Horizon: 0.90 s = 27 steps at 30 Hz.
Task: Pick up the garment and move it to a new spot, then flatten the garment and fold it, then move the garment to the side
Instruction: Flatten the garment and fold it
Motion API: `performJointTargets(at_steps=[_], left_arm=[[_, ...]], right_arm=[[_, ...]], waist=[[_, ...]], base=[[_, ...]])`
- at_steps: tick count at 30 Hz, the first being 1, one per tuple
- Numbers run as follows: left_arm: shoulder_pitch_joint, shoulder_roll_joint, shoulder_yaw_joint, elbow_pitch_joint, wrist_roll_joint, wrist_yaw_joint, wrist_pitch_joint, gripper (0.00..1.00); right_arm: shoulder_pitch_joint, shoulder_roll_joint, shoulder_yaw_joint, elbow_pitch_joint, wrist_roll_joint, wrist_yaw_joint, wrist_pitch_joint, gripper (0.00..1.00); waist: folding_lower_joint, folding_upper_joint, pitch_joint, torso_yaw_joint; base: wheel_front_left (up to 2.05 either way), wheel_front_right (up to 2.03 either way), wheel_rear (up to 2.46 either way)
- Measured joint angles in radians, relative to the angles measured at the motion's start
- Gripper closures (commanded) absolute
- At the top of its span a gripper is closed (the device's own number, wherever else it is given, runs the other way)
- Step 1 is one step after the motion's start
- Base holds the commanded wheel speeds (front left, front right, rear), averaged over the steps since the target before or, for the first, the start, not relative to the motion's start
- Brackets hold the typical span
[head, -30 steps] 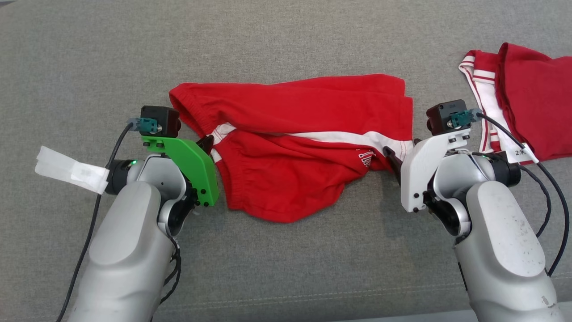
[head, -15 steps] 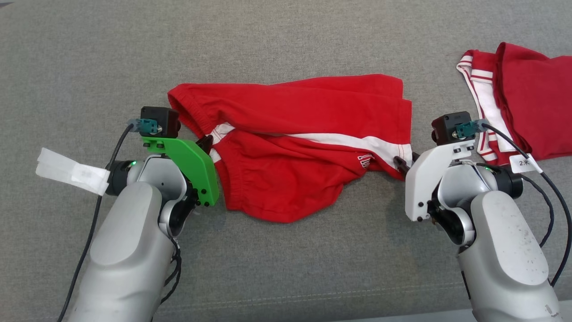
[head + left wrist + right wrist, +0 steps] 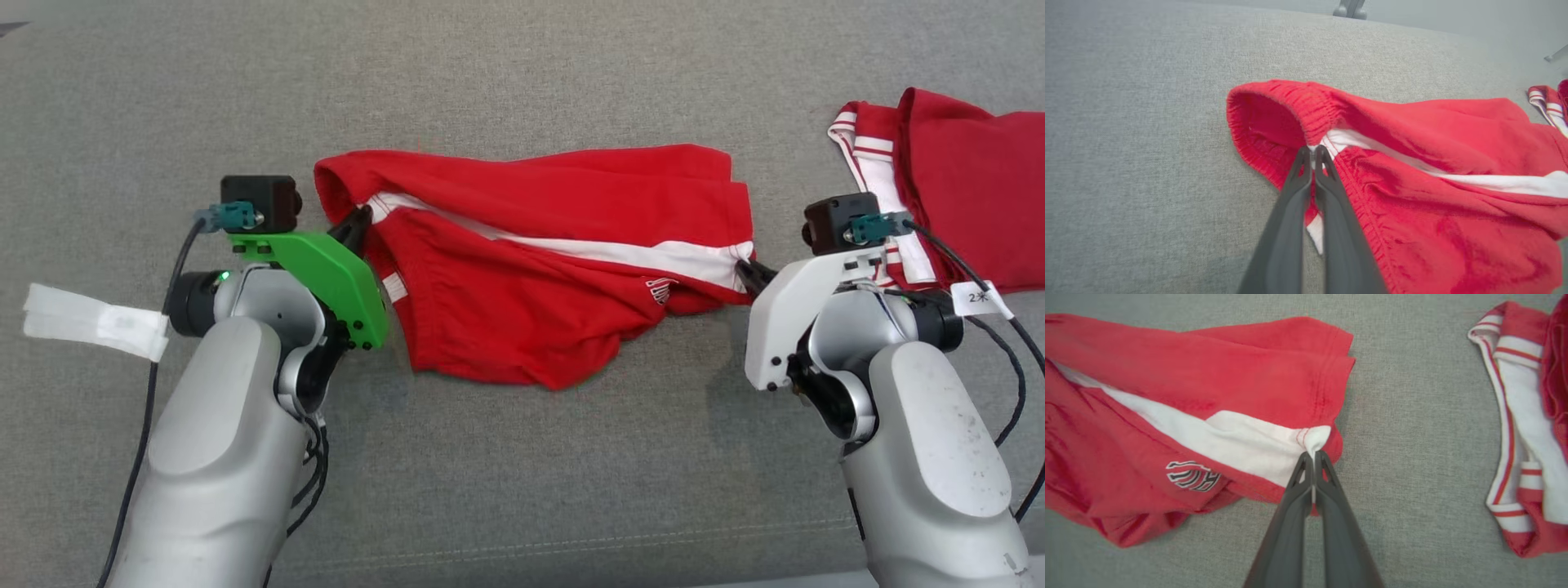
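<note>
1. The left gripper [image 3: 1313, 153] is clenched on the elastic waistband of the red shorts [image 3: 555, 269], where the white stripe [image 3: 588, 249] begins.
2. The right gripper [image 3: 1313, 456] is pinched tight on the white hem corner at the opposite end.
3. The shorts lie rumpled between both grippers on the grey fabric surface [image 3: 522, 73].
4. A second red-and-white garment [image 3: 963, 180] lies apart, further right.

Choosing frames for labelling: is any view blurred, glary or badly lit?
Head view: sharp, even light, faint shadows under the shorts. Left wrist view: near cloth crisp, far background hazy. Right wrist view: no glare, logo distinct; right gripper softens toward the bottom edge.
</note>
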Motion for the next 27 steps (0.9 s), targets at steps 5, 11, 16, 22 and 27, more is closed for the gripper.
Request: performJointTargets(at_steps=[5, 11, 16, 22, 27], left_arm=[[-0.018, 0.0, 0.018, -0.032, -0.021, -0.001, -0.031, 1.0], [-0.03, 0.0, 0.048, -0.089, -0.067, -0.013, -0.06, 1.0], [-0.033, 0.001, 0.052, -0.127, -0.082, -0.016, -0.066, 1.0], [-0.038, 0.001, 0.055, -0.194, -0.118, -0.018, -0.051, 1.0], [-0.058, -0.002, 0.078, -0.249, -0.103, 0.015, -0.14, 1.0]], right_arm=[[-0.029, 0.0, -0.008, -0.019, 0.015, 0.0, -0.027, 1.0], [-0.073, 0.0, -0.018, -0.042, 0.023, 0.0, -0.049, 1.0], [-0.095, 0.0, -0.03, -0.047, 0.053, 0.0, -0.058, 1.0], [-0.139, -0.003, -0.052, -0.061, 0.076, 0.0, -0.076, 1.0], [-0.153, -0.004, -0.068, -0.068, 0.085, 0.0, -0.103, 1.0]], waist=[[0.0, 0.0, -0.018, -0.001], [0.0, 0.0, -0.065, -0.008], [0.0, 0.0, -0.116, -0.016], [-0.0001, 0.0, -0.157, -0.031], [0.0, 0.0, -0.155, -0.04]], base=[[0.0, 0.0, 0.0], [0.0, 0.0, 0.0], [0.0, 0.0, 0.0], [0.0, 0.0, 0.0], [0.0, 0.0, 0.0]])
